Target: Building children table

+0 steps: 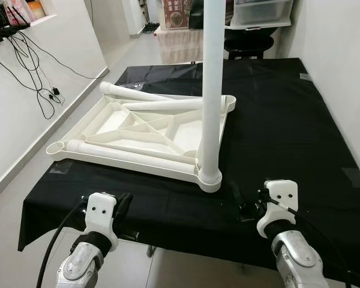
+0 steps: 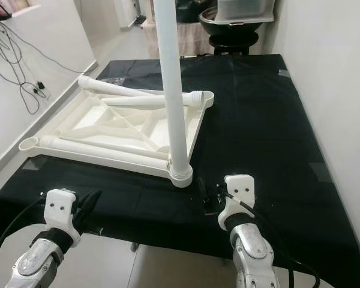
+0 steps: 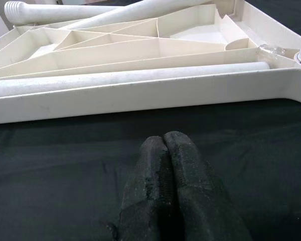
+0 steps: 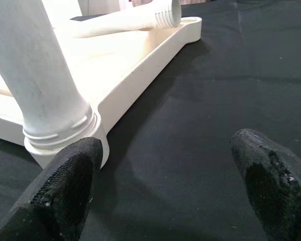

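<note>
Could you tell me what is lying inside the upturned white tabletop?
Three loose white legs lie across the ribbed underside of the tabletop, and a fourth leg stands upright in its near corner socket. The black cloth beneath hides whatever supports it.

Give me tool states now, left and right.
Left tool: closed, empty, on the black cloth short of the tabletop.
Right tool: open, empty, beside the upright leg.

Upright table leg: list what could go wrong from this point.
1. The upright leg stands tall in one corner socket of the upturned tabletop; a knock from the open right gripper beside its base might tilt it.
2. Three loose legs lie in the tabletop and may roll when it shifts.
3. The black cloth could slide.
</note>
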Tool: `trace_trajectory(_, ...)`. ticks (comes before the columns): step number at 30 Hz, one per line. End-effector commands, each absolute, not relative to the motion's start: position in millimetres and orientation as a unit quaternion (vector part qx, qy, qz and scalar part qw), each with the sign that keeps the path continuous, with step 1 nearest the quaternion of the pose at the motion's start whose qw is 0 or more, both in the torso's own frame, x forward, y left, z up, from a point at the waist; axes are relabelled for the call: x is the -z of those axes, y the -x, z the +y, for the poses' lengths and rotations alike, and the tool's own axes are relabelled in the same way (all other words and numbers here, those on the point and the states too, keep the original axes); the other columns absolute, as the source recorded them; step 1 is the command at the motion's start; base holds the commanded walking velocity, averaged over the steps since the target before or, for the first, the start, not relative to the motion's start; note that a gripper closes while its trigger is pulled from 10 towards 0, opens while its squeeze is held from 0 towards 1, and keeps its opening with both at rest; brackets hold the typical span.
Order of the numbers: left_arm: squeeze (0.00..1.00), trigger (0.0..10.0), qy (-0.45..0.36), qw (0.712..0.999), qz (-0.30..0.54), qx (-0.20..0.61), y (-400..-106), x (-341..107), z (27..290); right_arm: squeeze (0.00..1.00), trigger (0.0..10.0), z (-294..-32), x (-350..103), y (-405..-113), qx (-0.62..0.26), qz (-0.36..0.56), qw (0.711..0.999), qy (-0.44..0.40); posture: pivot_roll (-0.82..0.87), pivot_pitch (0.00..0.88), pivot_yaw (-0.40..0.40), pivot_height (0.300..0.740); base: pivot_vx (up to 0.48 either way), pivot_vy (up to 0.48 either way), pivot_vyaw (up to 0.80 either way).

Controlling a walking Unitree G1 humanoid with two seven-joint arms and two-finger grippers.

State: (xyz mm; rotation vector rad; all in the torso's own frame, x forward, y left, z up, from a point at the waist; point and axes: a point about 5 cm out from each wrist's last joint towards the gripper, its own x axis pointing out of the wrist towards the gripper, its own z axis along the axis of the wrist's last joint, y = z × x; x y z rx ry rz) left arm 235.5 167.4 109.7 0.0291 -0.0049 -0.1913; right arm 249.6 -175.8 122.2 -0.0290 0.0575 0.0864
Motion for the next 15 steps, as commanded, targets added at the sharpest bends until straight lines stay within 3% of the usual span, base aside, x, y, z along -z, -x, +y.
trace_trajectory(1,0.00,10.0,-0.020,0.996,0.002,0.092,-234.9,-107.6,171.0,0.00,10.0,-174.4,-116.4,-248.5,-0.042,0.042,0.998,0.008,-0.03,0.035,0.095,0.740,0.000,0.000,0.00)
trace_trajectory(15,0.00,10.0,-0.014,0.995,0.000,0.099,-235.2,-105.7,166.7,0.00,10.0,-175.1,-116.3,-249.5,-0.049,0.044,0.997,0.029,-0.05,0.033,0.083,0.740,0.000,0.000,0.00)
